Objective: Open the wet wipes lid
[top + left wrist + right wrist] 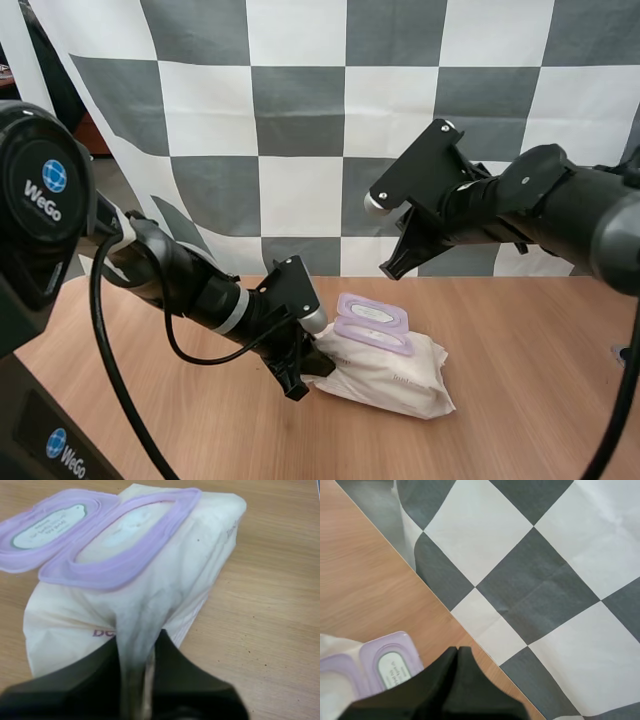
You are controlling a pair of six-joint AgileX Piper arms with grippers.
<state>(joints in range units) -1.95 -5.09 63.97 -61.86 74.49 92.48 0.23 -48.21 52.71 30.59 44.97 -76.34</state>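
Observation:
A white pack of wet wipes (388, 372) lies on the wooden table, its purple lid (372, 313) flipped open and lying flat behind the purple opening frame (372, 336). My left gripper (305, 362) is partly open around the pack's near end, and the left wrist view shows the crimped wrapper (134, 655) between its fingertips. The open lid (47, 522) lies beside the frame (125, 540) there. My right gripper (392, 262) hangs shut in the air above and behind the pack, holding nothing. The right wrist view shows the lid (390, 664) below its tips.
The wooden table (520, 370) has bare surface to the right of the pack and in front of it.

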